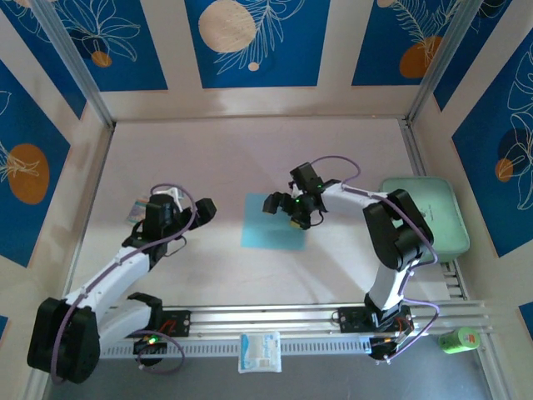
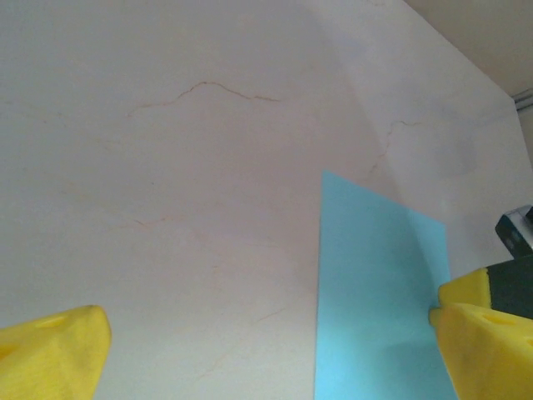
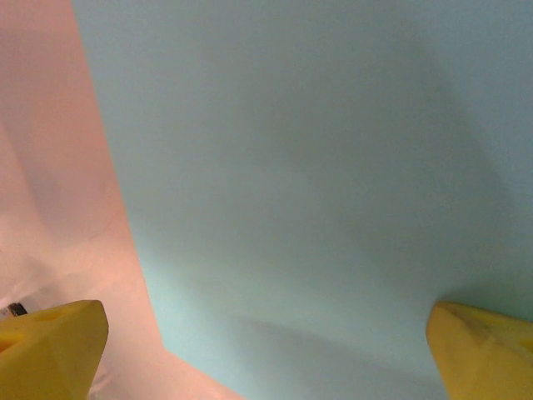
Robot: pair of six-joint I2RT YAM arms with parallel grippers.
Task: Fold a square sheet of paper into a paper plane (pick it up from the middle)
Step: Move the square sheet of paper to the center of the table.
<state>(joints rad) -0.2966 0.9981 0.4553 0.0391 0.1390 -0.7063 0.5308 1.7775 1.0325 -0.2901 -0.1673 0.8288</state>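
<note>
Left gripper (image 1: 204, 209): jaws wide apart, empty, near the left edge of the square sheet of paper (image 1: 268, 233). Right gripper (image 1: 287, 211): likewise spread and empty, low over the sheet's far right part. The sheet lies flat mid-table (image 1: 250, 150). It looks thin, light and limp, and likely slides and creases, so a gentle pinch at its middle seems best.

Square sheet of paper (image 2: 375, 292) smooth, matt; table (image 2: 166, 208) stone-like, faintly veined.
</note>
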